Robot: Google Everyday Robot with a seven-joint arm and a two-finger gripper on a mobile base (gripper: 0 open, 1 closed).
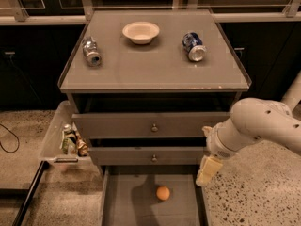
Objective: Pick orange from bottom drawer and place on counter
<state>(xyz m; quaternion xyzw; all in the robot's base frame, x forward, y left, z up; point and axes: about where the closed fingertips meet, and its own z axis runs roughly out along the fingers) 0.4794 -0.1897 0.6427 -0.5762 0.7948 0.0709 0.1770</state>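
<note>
From where I stand, the task is only at its beginning. The bottom drawer is pulled out, so that step is done, and the orange lies on its flat floor, a little right of the middle, with nothing touching it. The end effector hangs at the right front corner of the cabinet, just above the right wall of this drawer. It is near the orange but apart from it, higher and to the right. It is open; it holds nothing that I can see.

In my judgement everything important is left to do: to reach down into the drawer, to take the orange, to lift it out and to set it on the desk. There is free place on the desk, in front and in the middle.

Now the count. There is one orange. The cabinet has three drawers: the bottom one and two knobbed drawers above it, both slightly pulled out. On the desk I count one cream bowl at the back and two cans lying on their sides, a silver can on the left and a blue can on the right. One clear side tray hangs on the left of the cabinet with a few small things inside, which I cannot count surely.
</note>
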